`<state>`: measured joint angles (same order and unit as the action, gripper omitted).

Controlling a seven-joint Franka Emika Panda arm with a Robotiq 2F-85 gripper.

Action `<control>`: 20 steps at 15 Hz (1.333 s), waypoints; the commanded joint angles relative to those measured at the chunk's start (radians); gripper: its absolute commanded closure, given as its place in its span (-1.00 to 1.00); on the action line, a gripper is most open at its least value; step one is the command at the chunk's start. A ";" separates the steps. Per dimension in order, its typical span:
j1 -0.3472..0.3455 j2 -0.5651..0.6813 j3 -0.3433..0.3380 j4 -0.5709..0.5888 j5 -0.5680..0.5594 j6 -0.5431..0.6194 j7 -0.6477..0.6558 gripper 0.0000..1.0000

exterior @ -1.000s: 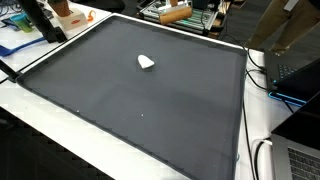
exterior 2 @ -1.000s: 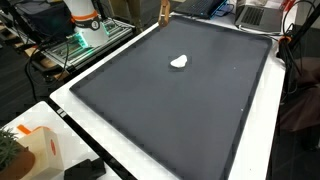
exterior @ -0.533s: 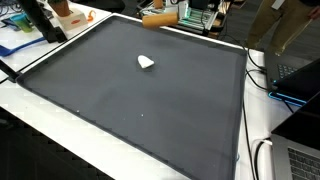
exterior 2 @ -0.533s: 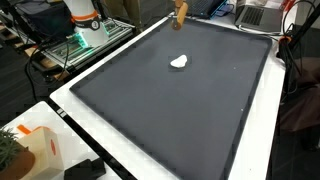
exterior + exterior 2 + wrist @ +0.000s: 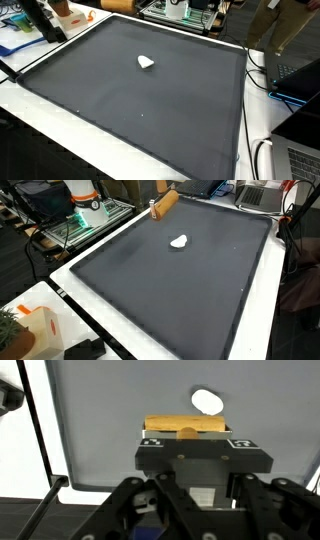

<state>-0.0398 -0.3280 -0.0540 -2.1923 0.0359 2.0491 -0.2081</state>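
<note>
Firstly, in an exterior view the dark mat (image 5: 150,115) covers most of the white table (image 5: 60,125). A small white lump (image 5: 146,62) lies on the mat, nearer to its far edge than to the near one. Black cables (image 5: 256,75) run along the side of the table. In this view I cannot make out the claw among the clutter behind the far edge.

Next, in an exterior view from another place, the wooden roller (image 5: 164,203) is seen above the far edge of the mat (image 5: 170,295). It is tilted, with one end higher than the other. The white lump (image 5: 179,242) lies on the mat near the roller but clearly apart from it. The fingers on the roller are too small here to read.

Lastly, in the wrist view the gripper (image 5: 190,448) is clenched on the handle of the wooden roller (image 5: 185,427), which lies crosswise beyond the two fingers, its long side level in the picture. Past the roller, the white lump (image 5: 207,401) rests on the mat (image 5: 110,420), not touching the roller. A black cable (image 5: 42,440) crosses the pale table edge at the side.
</note>
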 commanded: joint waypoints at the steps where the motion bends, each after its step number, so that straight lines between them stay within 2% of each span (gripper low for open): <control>1: 0.009 -0.006 -0.012 -0.001 -0.003 -0.012 -0.009 0.05; 3: 0.011 -0.014 -0.013 -0.007 -0.003 -0.014 -0.012 0.05; 4: 0.008 -0.021 0.005 -0.028 -0.019 0.006 0.034 0.55; 9: 0.003 -0.086 0.088 -0.136 -0.084 0.085 0.276 0.55; 13: 0.010 -0.118 0.129 -0.200 -0.050 0.181 0.427 0.55; 16: -0.003 -0.127 0.158 -0.227 -0.076 0.233 0.519 0.55; 17: 0.011 -0.086 0.140 -0.186 -0.057 0.203 0.469 0.05; 19: 0.009 -0.092 0.148 -0.198 -0.057 0.209 0.491 0.05; 20: 0.009 -0.094 0.148 -0.199 -0.057 0.209 0.496 0.55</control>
<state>-0.0344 -0.4220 0.0977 -2.3924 -0.0198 2.2599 0.2876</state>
